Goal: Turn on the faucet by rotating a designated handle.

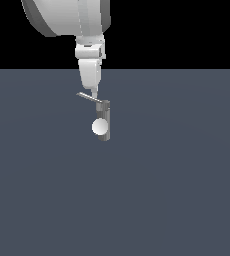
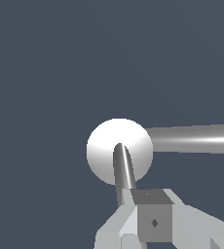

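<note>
In the exterior view the faucet [image 1: 105, 120] is a dark grey upright post with a white ball [image 1: 100, 127] on its front. The handle [image 1: 89, 97] is a thin grey lever slanting from the top cap toward the exterior view's left. My gripper [image 1: 93, 93] comes down from above. Its white fingers taper to one tip with no visible gap, resting at the lever's middle and holding nothing. In the wrist view the handle [image 2: 125, 172] crosses in front of the ball [image 2: 119, 151] toward my light grey fingers [image 2: 116, 231].
A flat dark blue-grey floor [image 1: 177, 190] spreads all around the faucet. The large white arm [image 1: 67, 17] hangs above it. In the wrist view a thicker shiny grey bar [image 2: 192, 138] runs from behind the ball to the frame edge; I cannot tell what it is.
</note>
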Action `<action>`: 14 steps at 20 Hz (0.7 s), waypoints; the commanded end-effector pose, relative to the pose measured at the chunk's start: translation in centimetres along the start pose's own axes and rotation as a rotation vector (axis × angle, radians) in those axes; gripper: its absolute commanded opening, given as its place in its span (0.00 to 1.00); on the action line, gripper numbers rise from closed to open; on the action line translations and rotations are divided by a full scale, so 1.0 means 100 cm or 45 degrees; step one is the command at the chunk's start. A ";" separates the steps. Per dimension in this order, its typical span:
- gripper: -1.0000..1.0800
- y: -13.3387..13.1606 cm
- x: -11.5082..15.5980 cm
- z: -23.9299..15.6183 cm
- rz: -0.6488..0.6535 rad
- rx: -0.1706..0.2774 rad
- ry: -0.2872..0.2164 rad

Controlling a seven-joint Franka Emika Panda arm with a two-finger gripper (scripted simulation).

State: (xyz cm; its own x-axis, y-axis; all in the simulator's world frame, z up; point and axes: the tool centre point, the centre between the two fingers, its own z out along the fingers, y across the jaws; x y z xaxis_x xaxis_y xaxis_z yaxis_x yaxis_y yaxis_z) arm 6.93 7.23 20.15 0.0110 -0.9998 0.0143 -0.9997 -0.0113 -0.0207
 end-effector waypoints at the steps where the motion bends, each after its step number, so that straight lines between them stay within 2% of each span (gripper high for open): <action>1: 0.00 -0.004 -0.025 0.011 -0.043 -0.013 -0.010; 14: 0.00 -0.032 -0.054 0.018 -0.088 -0.023 -0.017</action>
State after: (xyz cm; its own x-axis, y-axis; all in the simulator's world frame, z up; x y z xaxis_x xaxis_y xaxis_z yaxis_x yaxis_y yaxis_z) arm 10.89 7.33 20.27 0.0119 -0.9996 0.0237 -0.9995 -0.0126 -0.0292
